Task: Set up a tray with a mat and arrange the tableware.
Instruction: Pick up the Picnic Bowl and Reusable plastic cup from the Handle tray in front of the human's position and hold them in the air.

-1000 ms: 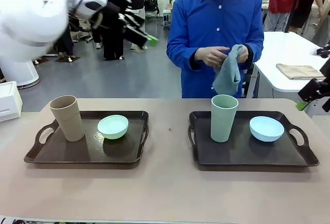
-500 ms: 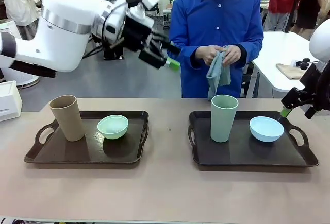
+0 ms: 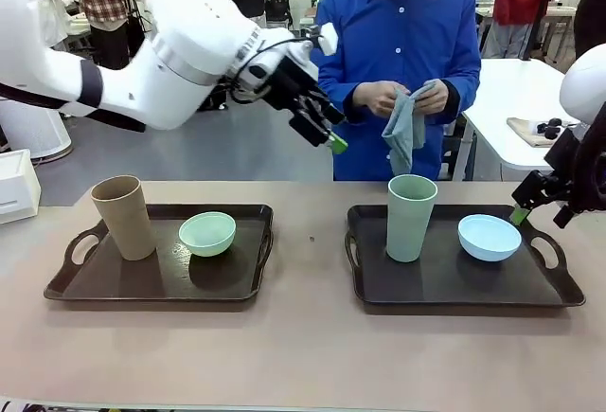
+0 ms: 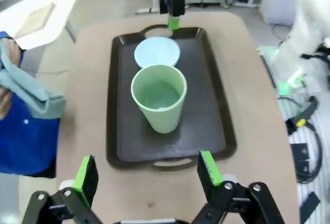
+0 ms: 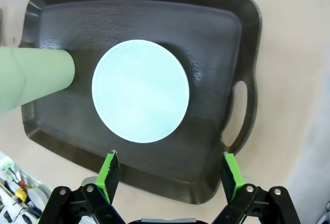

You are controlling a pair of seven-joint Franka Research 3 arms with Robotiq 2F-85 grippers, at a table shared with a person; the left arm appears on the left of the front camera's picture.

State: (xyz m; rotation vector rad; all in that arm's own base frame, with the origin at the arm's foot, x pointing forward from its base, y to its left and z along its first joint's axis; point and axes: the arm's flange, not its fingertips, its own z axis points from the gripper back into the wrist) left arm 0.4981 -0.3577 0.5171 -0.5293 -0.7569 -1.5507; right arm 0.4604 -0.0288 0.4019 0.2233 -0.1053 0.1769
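While both claws hang spread, empty, left gripper [image 4: 148,172] faces sage green cup [image 3: 411,216], right gripper [image 5: 170,175] sits over pale blue bowl [image 3: 490,236], both pieces on right tray [image 3: 445,284]. Tan cup [image 3: 124,216], mint bowl [image 3: 207,232] stand on left tray [image 3: 142,284]. Person [image 3: 398,43] holds cloth [image 3: 405,137]. Risks: finger clipping rim tips tall cup; both arms aimed at one tray may collide.
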